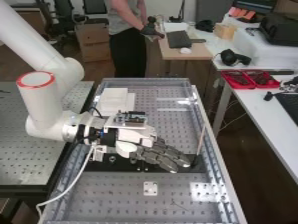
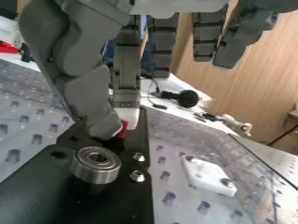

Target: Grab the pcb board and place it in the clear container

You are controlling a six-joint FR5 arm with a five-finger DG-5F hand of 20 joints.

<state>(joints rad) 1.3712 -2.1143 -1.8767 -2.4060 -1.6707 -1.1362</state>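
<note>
**Dark grey hand (image 1: 165, 154), straight-fingered, above a flat black plate (image 1: 116, 178)**

The fingers (image 2: 126, 65) are extended, with the thumb (image 2: 90, 102) apart from most of them. By the thumb's tip is a small red piece (image 2: 122, 131); whether they touch, or whether it is the pcb board, I cannot tell. Near that tip a round silver metal bearing (image 2: 96, 164) sits on the plate, two shiny metal fasteners (image 2: 138, 176) beside it.

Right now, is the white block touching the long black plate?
Apart. The wrist view shows a strip of perforated surface between the white block and the edge of the black plate.
</note>
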